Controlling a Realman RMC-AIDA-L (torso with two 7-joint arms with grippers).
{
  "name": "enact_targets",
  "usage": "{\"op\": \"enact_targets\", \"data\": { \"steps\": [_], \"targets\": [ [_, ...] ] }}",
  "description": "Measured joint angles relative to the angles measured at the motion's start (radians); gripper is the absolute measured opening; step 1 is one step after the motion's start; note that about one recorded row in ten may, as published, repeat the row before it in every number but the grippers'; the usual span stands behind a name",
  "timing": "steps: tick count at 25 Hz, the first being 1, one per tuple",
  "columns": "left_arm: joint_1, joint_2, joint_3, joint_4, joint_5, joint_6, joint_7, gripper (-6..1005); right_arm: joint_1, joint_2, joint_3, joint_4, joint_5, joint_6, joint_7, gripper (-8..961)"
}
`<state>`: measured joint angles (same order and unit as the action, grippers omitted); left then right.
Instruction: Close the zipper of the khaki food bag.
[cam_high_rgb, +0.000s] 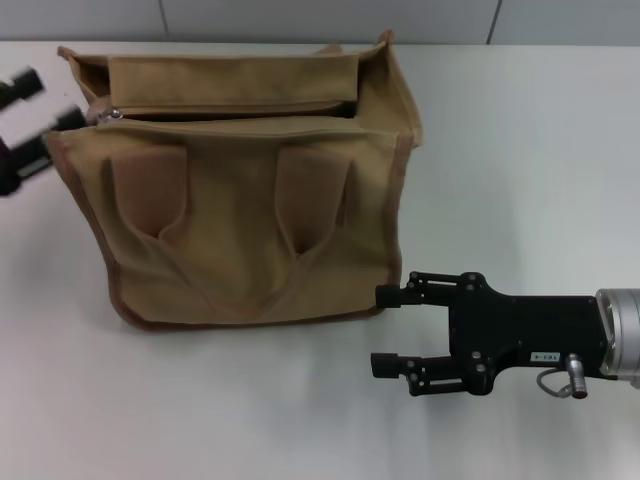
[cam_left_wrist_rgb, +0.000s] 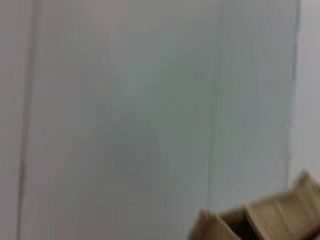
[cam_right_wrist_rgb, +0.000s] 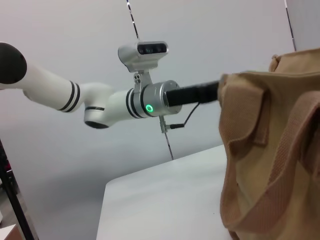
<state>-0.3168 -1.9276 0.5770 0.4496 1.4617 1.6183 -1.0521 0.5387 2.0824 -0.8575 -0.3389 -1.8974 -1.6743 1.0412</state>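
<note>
The khaki food bag (cam_high_rgb: 240, 230) stands on the white table, its handles (cam_high_rgb: 150, 195) flat against the front panel. Its zipper (cam_high_rgb: 230, 119) runs along the top and gapes open, with the silver pull tab (cam_high_rgb: 110, 115) at the bag's left end. My left gripper (cam_high_rgb: 55, 97) is open just left of that end, close to the pull tab and apart from it. My right gripper (cam_high_rgb: 383, 330) is open and empty at the bag's lower right corner. The bag also shows in the left wrist view (cam_left_wrist_rgb: 270, 215) and the right wrist view (cam_right_wrist_rgb: 270, 150).
The white table (cam_high_rgb: 520, 150) extends to the right of the bag and in front of it. A grey wall runs behind it. The right wrist view shows my left arm (cam_right_wrist_rgb: 100, 100) reaching behind the bag's end.
</note>
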Motion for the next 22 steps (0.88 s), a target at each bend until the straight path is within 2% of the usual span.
{"op": "enact_targets", "data": {
  "steps": [1, 2, 3, 6, 9, 10, 13, 15, 17, 19, 22],
  "targets": [
    [-0.010, -0.005, 0.022, 0.063, 0.108, -0.013, 0.002, 749, 0.000, 0.000, 0.000, 0.000, 0.000, 0.000, 0.000, 686],
    [-0.010, -0.005, 0.022, 0.063, 0.108, -0.013, 0.002, 749, 0.000, 0.000, 0.000, 0.000, 0.000, 0.000, 0.000, 685],
    [-0.016, -0.012, 0.022, 0.092, 0.165, -0.029, 0.002, 749, 0.001, 0.000, 0.000, -0.001, 0.000, 0.000, 0.000, 685],
    [-0.019, -0.007, 0.016, 0.106, 0.196, -0.016, -0.004, 749, 0.001, -0.001, 0.000, -0.001, 0.000, 0.000, 0.001, 682],
    [-0.016, 0.002, 0.015, 0.107, 0.197, 0.004, -0.009, 749, 0.001, -0.001, 0.000, -0.001, 0.000, 0.000, 0.002, 680],
    [-0.013, 0.019, 0.022, 0.107, 0.204, 0.017, -0.016, 749, 0.001, -0.001, 0.000, -0.001, 0.000, 0.000, 0.003, 679],
    [-0.015, 0.030, 0.029, 0.105, 0.236, 0.017, -0.020, 749, 0.001, -0.001, 0.000, 0.000, 0.000, 0.000, 0.004, 677],
    [-0.024, 0.022, 0.030, 0.106, 0.267, 0.003, -0.010, 749, 0.001, -0.001, 0.000, 0.000, 0.000, 0.000, 0.006, 676],
    [-0.034, 0.004, 0.027, 0.110, 0.294, -0.019, 0.010, 749, 0.003, -0.001, 0.000, -0.001, 0.000, 0.000, 0.010, 674],
    [-0.034, 0.004, 0.027, 0.110, 0.294, -0.019, 0.010, 749, 0.003, 0.000, 0.000, -0.001, 0.000, -0.001, 0.014, 672],
    [-0.039, -0.050, -0.052, 0.115, 0.297, -0.084, 0.121, 749, 0.003, 0.000, 0.000, -0.001, 0.000, -0.001, 0.016, 670]
  ]
}}
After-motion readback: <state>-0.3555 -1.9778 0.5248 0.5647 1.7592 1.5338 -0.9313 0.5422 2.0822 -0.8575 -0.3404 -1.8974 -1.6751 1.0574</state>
